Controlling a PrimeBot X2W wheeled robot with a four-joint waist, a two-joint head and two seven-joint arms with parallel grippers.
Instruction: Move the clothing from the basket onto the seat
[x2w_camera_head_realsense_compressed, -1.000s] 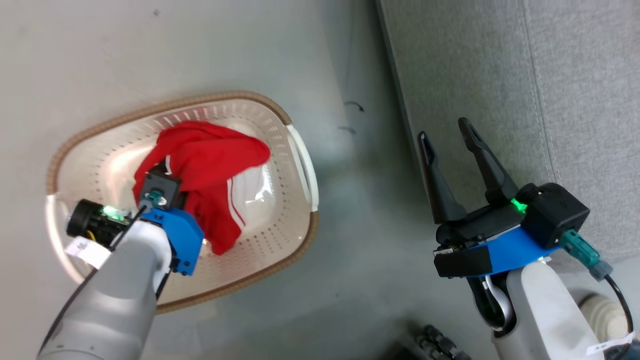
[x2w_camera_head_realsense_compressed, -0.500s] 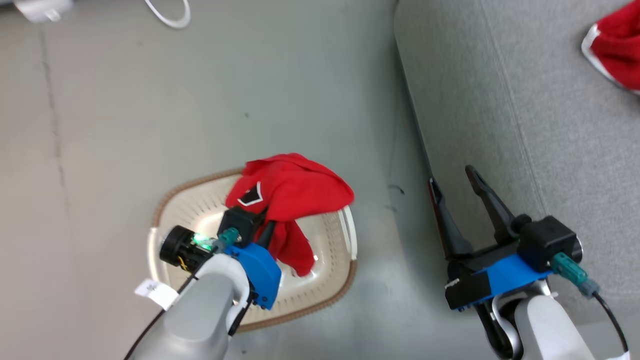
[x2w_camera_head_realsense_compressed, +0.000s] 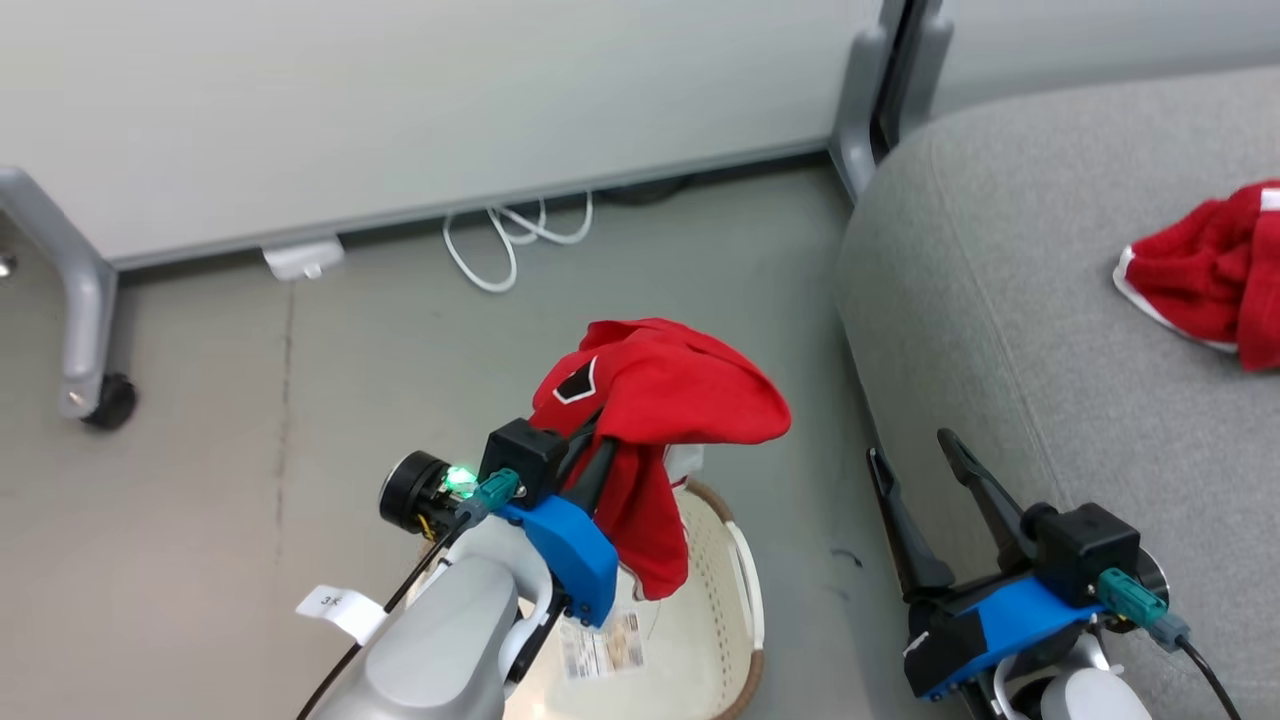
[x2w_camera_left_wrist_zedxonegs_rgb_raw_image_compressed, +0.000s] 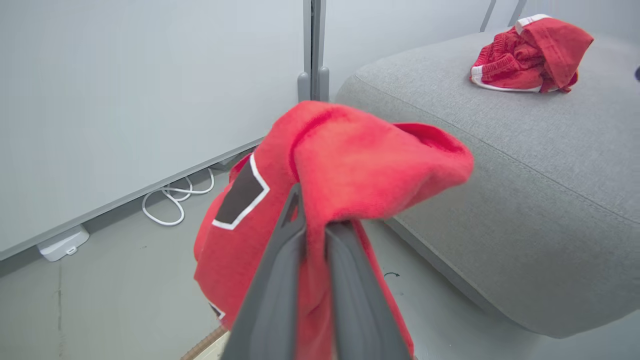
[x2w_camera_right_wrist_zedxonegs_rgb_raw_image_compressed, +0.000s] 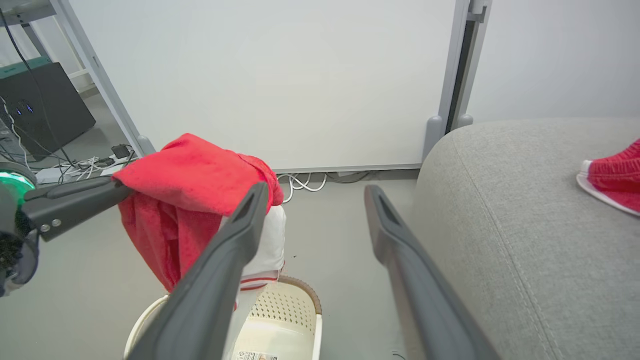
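My left gripper (x2w_camera_head_realsense_compressed: 598, 445) is shut on a red garment (x2w_camera_head_realsense_compressed: 655, 395) with white trim and a dark patch, holding it up above the basket (x2w_camera_head_realsense_compressed: 748, 610). The cloth drapes over the fingers (x2w_camera_left_wrist_zedxonegs_rgb_raw_image_compressed: 280, 270) and hangs down towards the basket's inside. The cream basket (x2w_camera_right_wrist_zedxonegs_rgb_raw_image_compressed: 306, 312) stands on the floor beside the grey seat (x2w_camera_head_realsense_compressed: 1000, 300). A second red garment (x2w_camera_head_realsense_compressed: 1205, 275) lies bunched on the seat (x2w_camera_left_wrist_zedxonegs_rgb_raw_image_compressed: 525, 165). My right gripper (x2w_camera_head_realsense_compressed: 912, 447) hangs open and holds nothing, by the seat's front edge, right of the basket.
A white partition panel (x2w_camera_head_realsense_compressed: 400, 90) on grey legs with a caster (x2w_camera_head_realsense_compressed: 105, 402) stands behind the basket. A white cable (x2w_camera_head_realsense_compressed: 510, 245) and an adapter (x2w_camera_head_realsense_compressed: 300, 260) lie at its foot. A dark cabinet (x2w_camera_right_wrist_zedxonegs_rgb_raw_image_compressed: 40, 100) stands far left.
The head camera has tilted up, bringing the partition and the seat's garment into view. My left gripper has lifted the red garment out of the basket. The right gripper stays open.
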